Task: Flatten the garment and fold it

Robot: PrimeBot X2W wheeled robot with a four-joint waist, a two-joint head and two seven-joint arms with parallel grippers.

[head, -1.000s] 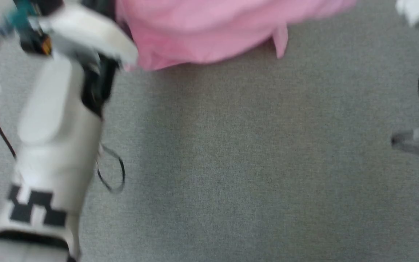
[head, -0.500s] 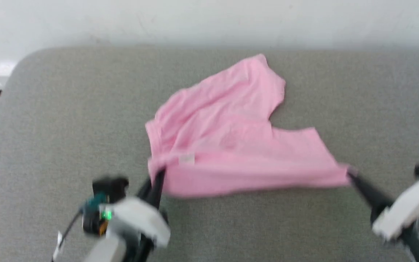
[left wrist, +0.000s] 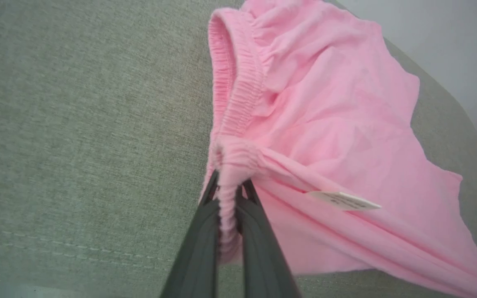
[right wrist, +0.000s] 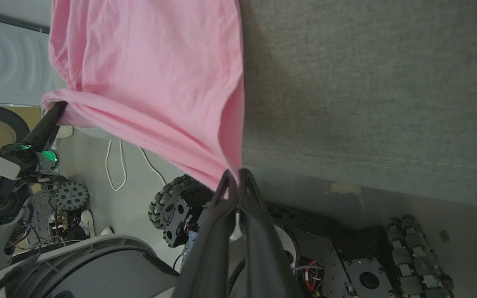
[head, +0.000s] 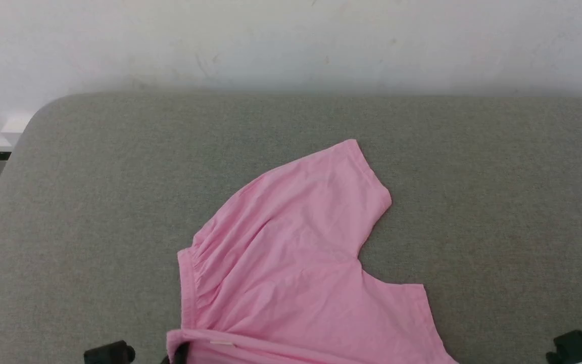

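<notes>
The light pink garment (head: 291,253) lies spread on the grey padded table (head: 94,202), one leg reaching to the far right. Its near edge hangs past the table's front. In the left wrist view my left gripper (left wrist: 229,187) is shut on the gathered elastic waistband (left wrist: 238,99). The white label (left wrist: 342,200) sticks out just to the right of it. My right gripper (right wrist: 236,177) is shut on the garment's (right wrist: 151,74) other near corner. The cloth is pulled taut between the two grippers. In the head view a dark left fingertip (head: 181,353) shows at the bottom edge.
A white wall (head: 291,40) runs behind the table's rounded far edge. In the right wrist view, my base with its wheels (right wrist: 172,207), white cables (right wrist: 114,165) and the floor lie below the table's front edge. Bare grey surface surrounds the garment.
The head camera has swung up from a close look at the surface to the whole table. Both grippers keep hold of the garment's near edge, which now sits at the view's bottom.
</notes>
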